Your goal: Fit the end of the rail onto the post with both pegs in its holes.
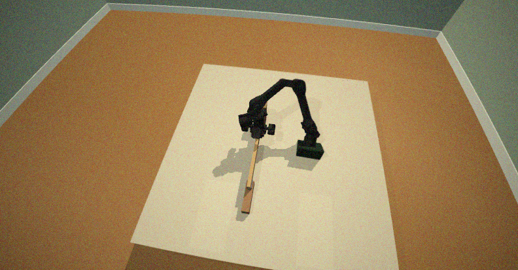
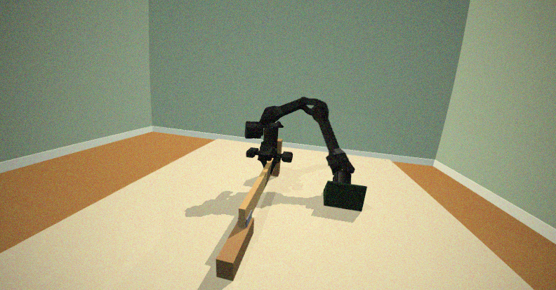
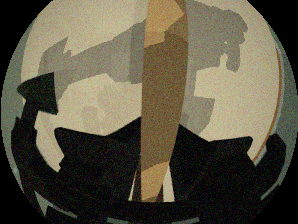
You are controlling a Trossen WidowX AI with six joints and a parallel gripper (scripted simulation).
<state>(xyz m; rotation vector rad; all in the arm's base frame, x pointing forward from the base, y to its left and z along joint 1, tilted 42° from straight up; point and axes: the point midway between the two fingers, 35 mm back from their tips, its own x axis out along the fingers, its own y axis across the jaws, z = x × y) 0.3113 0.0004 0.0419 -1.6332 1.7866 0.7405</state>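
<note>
pegs: can't see them anywhere, gripper (image 2: 269,159) sits right over that end of rail (image 2: 255,192). rail-to-post (image 2: 277,159) contact hidden too, post only peeks out behind arm. fingertips lost in black blur in wrist view, rail (image 3: 161,96) runs out top edge there. bracket on footboard block (image 2: 234,248) just tiny bluish speck, too small to read.
</note>
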